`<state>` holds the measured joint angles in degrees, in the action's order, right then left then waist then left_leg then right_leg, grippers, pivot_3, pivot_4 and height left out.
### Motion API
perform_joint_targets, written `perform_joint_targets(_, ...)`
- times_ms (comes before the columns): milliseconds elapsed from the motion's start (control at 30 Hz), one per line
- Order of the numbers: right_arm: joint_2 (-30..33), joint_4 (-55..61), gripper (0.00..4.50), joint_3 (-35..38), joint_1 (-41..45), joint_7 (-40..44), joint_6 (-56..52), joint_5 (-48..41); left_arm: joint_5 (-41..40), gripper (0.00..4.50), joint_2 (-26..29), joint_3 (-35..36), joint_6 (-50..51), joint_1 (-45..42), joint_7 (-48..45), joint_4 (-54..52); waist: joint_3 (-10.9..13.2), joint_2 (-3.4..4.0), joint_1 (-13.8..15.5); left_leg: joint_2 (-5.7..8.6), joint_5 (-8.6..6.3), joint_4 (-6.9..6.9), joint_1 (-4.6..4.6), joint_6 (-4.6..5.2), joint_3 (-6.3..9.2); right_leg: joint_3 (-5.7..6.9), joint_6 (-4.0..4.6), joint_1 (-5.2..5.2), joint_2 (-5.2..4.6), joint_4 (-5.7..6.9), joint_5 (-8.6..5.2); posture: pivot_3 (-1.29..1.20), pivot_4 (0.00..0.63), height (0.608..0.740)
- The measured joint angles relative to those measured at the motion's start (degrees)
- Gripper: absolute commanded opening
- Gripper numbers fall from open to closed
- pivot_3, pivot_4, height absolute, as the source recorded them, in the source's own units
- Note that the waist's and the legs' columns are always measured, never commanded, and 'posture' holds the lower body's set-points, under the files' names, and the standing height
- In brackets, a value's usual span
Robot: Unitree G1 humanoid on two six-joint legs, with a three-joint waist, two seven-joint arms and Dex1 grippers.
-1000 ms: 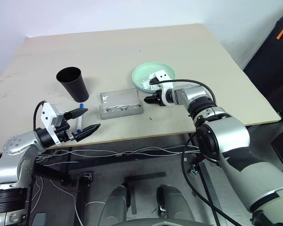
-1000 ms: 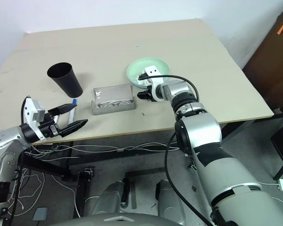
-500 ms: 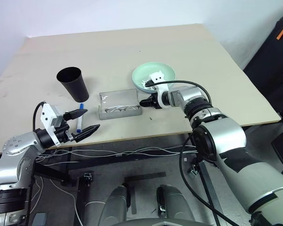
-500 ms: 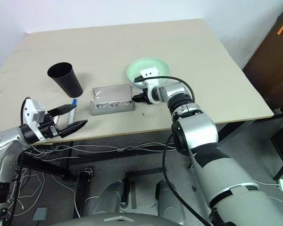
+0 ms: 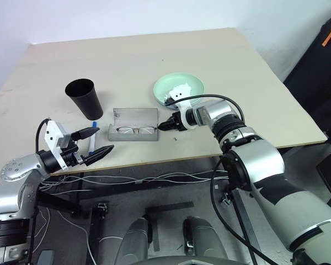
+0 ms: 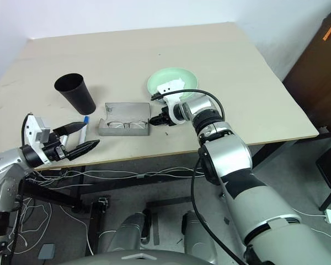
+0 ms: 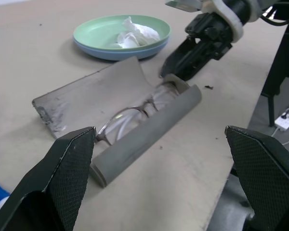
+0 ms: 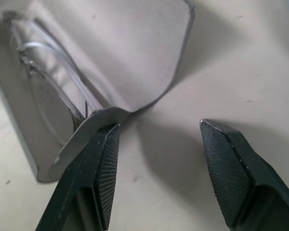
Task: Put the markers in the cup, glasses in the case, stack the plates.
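Two jobs look settled already: the glasses (image 5: 133,130) lie inside the open grey case (image 5: 134,124), and the mint plate sits on the blue one, the plates (image 7: 121,37) stacked just beyond the case with a crumpled tissue (image 7: 130,34) on top. What I judge you're on now is pushing that open case leftward and straightening it.

Your right hand (image 5: 166,125) is at the case's right end, fingers parted about halfway and holding nothing; in the right wrist view one finger (image 8: 98,163) sits right against the corner of the case, the other out over bare tabletop (image 5: 154,61). To shift it cleanly, keep a fingertip low against the end, rather than pushing on the raised lid, which I'd expect to tip the whole case. Watch that the frame isn't riding up on the front lip as you push.

Your left hand (image 5: 95,143) hovers at the near edge, fingers spread wide, empty. The blue-capped marker (image 5: 92,142) lies on the tabletop just beside it, and the black cup (image 5: 84,97) stands upright beyond, close to the marker's cap end. That marker isn't in the cup yet.
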<state>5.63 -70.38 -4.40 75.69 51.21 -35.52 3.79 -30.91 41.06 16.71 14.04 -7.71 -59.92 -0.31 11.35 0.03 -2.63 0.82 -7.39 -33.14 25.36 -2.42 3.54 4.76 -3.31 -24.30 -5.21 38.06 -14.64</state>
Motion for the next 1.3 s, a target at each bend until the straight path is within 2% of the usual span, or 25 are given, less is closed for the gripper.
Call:
perform_joint_targets(200,0.44,3.24,2.76,-1.23,-2.29,0.18,1.95,0.27,0.49,4.5,0.0,-0.05,-1.48,-1.1,-1.28,2.71,0.0,-0.01,0.08,-0.37,0.0,0.0,-0.01,0.0,-0.03,0.0,0.1,-0.03,0.31,-0.04,0.07,0.0,0.15,0.74)
perform_joint_targets(533,5.44,3.6,2.76,3.5,-2.9,-2.53,6.64,-3.37,1.13,4.5,-0.02,-0.1,-2.2,-1.51,-1.36,3.98,0.0,-0.01,0.08,-0.58,0.0,-0.07,0.01,0.0,-0.16,-0.03,0.26,-0.05,0.47,-0.08,0.13,0.0,0.15,0.74)
perform_joint_targets(633,5.43,3.61,2.14,3.6,-2.87,-1.68,7.39,-3.87,1.23,4.5,-0.06,-0.13,-2.19,-1.55,-1.0,3.93,0.0,0.0,0.06,-0.64,0.0,-0.04,0.01,0.0,-0.18,-0.04,0.27,-0.11,0.56,-0.07,0.16,0.0,0.15,0.74)
perform_joint_targets(833,3.77,2.83,0.15,5.46,-0.6,-3.63,9.61,-5.42,1.47,4.5,-0.16,-0.2,-2.02,-1.77,-0.14,3.2,0.01,0.0,0.13,-0.67,0.0,-0.04,0.02,0.0,-0.18,-0.05,0.3,-0.13,0.58,-0.08,0.18,0.0,0.15,0.74)
perform_joint_targets(1167,0.46,-2.35,0.15,10.89,1.58,-9.34,11.74,-8.78,1.47,4.5,-0.21,-0.13,-2.05,-1.35,0.32,2.72,0.01,0.0,0.16,-0.66,0.0,-0.04,0.04,0.0,-0.19,-0.06,0.32,-0.13,0.56,-0.1,0.17,0.0,0.15,0.74)
perform_joint_targets(1300,-0.81,-3.32,0.15,11.3,2.1,-14.25,17.78,-8.21,1.46,4.5,-0.52,-0.12,-2.1,-1.04,0.48,2.3,0.01,0.0,0.13,-0.67,0.0,-0.04,0.03,0.0,-0.19,-0.06,0.33,-0.13,0.57,-0.1,0.17,0.0,0.15,0.74)
